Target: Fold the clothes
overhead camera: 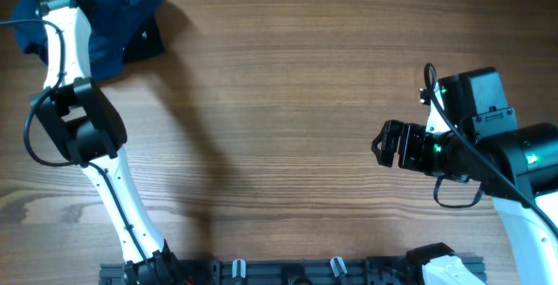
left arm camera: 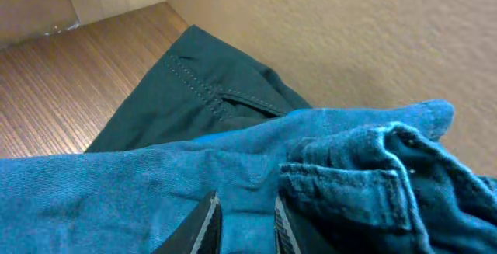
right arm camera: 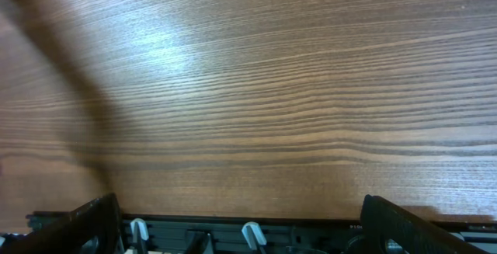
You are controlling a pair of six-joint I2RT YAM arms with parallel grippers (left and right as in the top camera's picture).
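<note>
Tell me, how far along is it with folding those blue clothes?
Nothing looks folded yet: the clothes lie bunched at the far left corner of the table. In hand: the left fingers are down in the blue cloth, though I cannot tell whether they grip it. The right fingers hang open, holding nothing. All the spreading and folding is left.

Your left arm (overhead camera: 98,150) reaches to the far left corner, the left gripper (left arm camera: 245,224) nipped nearly closed on a fold of the clothes (left arm camera: 116,186). Your right arm (overhead camera: 523,163) sits bent, the right gripper (overhead camera: 379,144) spread wide.
</note>
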